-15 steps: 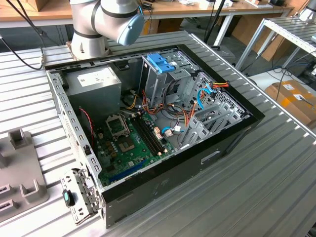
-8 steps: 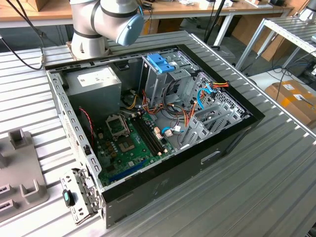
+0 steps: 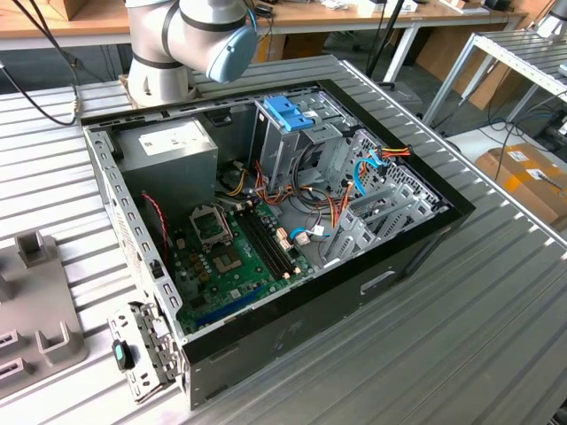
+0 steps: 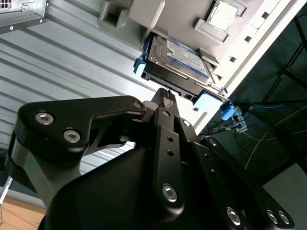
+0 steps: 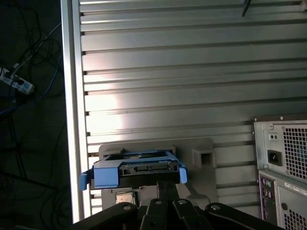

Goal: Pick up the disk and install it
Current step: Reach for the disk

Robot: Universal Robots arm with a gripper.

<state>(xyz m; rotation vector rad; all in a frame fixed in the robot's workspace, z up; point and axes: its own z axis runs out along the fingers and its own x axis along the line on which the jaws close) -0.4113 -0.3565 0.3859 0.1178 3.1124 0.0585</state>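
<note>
My claw [image 4: 168, 94] is closed: in both wrist views the two black fingers [image 4: 163, 129] lie pressed flat against each other, with nothing between them. The fingertips sit just beside the near edge of the disk [image 4: 180, 60]. I cannot tell whether they touch it.

Position of the disk: it stands upright, label face to the side, in a grey fixture [image 4: 144, 14] on the ribbed metal table [image 4: 72, 62], close to the table's edge. A light blue side rail [image 4: 207, 101] runs along each side of it. In the first wrist view the disk [image 5: 139, 167] shows its connector edge toward my claw [image 5: 165, 184], with the blue rails [image 5: 105, 173] at either end.

Position of the computer case [image 3: 292, 221]: in the exterior view it lies on its side, open, on the table [image 3: 443, 336], with the mainboard [image 3: 230, 257] exposed and the drive cage [image 3: 292, 150] upright inside under a blue latch [image 3: 288, 113]. The rear panel of the case [image 5: 283, 167] stands near the fixture [image 5: 204, 148] — apart from it, not touching.
</note>
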